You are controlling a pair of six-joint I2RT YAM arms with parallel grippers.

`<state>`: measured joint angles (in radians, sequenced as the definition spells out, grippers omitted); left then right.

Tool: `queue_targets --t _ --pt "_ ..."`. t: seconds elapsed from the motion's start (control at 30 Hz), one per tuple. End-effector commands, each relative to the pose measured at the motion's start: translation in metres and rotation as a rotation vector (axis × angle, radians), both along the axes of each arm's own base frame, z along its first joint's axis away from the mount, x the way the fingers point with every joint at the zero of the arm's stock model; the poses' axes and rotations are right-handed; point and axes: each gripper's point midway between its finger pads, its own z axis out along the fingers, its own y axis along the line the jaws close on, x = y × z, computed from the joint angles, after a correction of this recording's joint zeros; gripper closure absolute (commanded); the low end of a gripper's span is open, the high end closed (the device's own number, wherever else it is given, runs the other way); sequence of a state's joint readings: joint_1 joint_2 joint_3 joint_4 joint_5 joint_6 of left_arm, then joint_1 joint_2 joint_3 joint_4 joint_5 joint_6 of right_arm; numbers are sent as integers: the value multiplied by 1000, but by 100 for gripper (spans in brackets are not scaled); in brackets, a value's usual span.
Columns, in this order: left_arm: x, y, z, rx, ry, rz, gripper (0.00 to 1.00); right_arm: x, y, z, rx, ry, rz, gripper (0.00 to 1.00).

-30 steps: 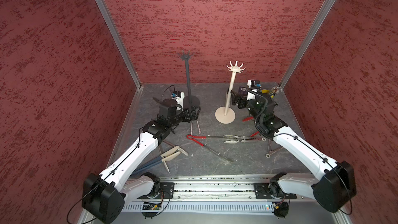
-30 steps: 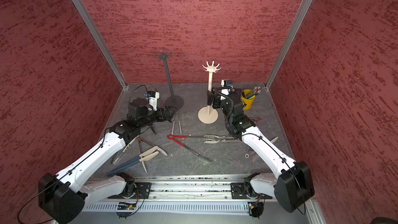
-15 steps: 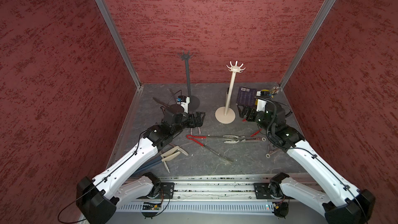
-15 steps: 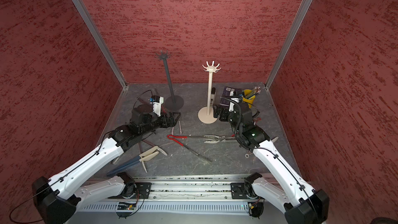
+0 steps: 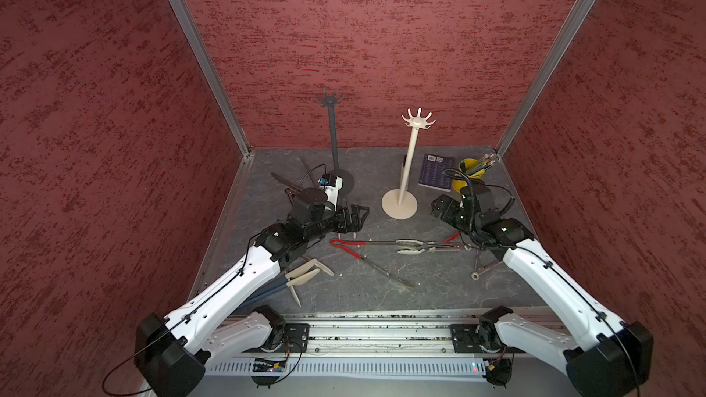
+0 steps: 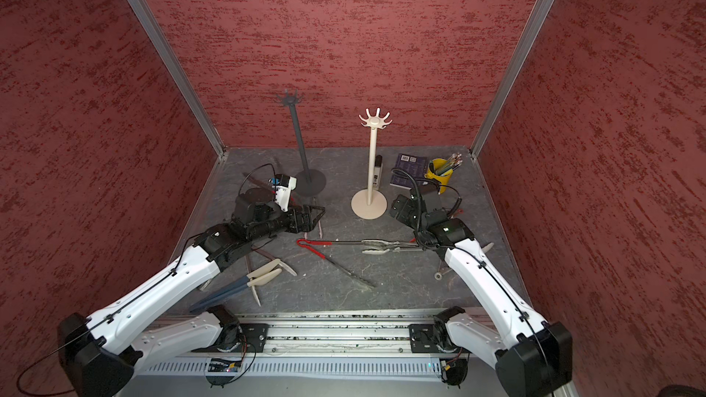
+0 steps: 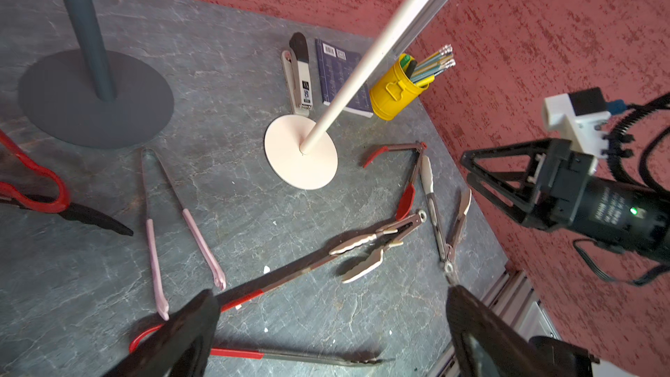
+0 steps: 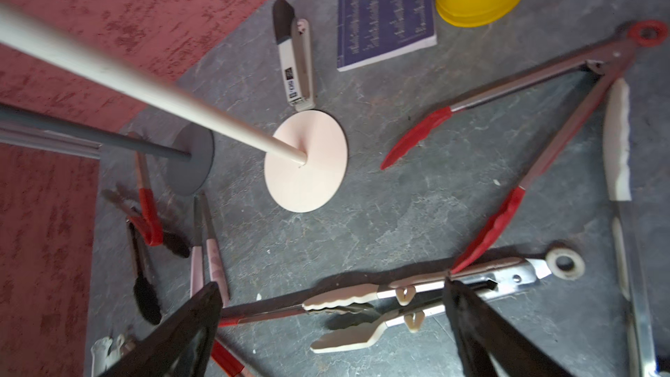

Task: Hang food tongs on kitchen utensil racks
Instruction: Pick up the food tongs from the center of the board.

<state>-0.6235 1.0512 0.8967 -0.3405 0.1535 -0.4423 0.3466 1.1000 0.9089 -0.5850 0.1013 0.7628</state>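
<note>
Two kitchen utensil racks stand at the back, one dark grey and one cream-white, with bare hooks. Several food tongs lie flat on the floor. Long red-handled tongs lie mid-floor, below my left gripper, which is open and holds nothing. Cream-tipped tongs lie under my right gripper, whose fingers are open on either side above them, not touching. Pink tongs and red-tipped tongs lie nearby.
A yellow cup of pencils, a dark blue book and a stapler sit at the back right behind the cream rack's base. More tongs lie under my left forearm. Red walls close three sides.
Both grippers have come away from the racks toward the front, only the right one lower. The right one left the cream pole and now hovers over the cream-tipped tongs. Both stay open.
</note>
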Motion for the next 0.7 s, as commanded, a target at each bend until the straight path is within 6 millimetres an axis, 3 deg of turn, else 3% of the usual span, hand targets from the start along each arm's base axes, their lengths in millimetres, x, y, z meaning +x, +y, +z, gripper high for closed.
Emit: queue_targets --t 0.0,0.3,0.67 --pt "-9 -6 0 -2 -15 -69 0 1 -17 -19 4 49 -102 5" --pt "-20 -3 8 -19 -52 -101 0 18 -42 -63 2 135 -175 10" --pt "-30 9 21 -23 -111 -91 0 30 -75 -101 -2 220 -245 21"
